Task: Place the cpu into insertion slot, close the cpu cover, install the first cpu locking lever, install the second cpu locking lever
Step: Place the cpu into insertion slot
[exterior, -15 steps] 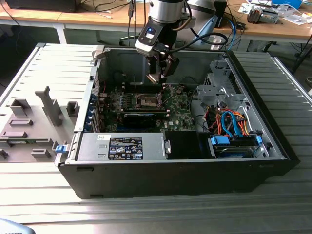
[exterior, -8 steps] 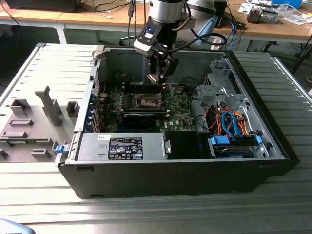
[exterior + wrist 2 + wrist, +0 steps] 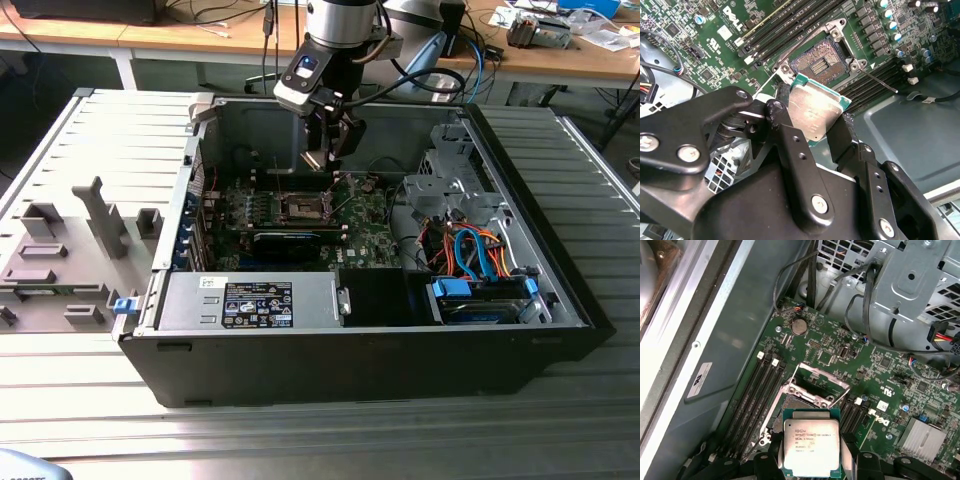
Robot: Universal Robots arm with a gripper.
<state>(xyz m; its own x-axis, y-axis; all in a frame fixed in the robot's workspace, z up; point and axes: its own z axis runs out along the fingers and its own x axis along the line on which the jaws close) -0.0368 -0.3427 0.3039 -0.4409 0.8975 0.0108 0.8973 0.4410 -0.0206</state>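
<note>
Ribbed grey tabletop [image 3: 100,420] carrying an open computer case [image 3: 560,300]: cpu held over the socket, not yet seated.
Over the green board near the case's far wall, the hand [image 3: 815,117] pinches the cpu [image 3: 817,105] by two opposite edges. The chip hangs above and apart from the insertion slot [image 3: 820,62], whose pin field lies bare. The cpu cover [image 3: 812,395] stands tipped up and open, and one thin locking lever [image 3: 880,81] juts free beside the socket. As I judge it, none of the four steps is finished; only the placing is under way.
</note>
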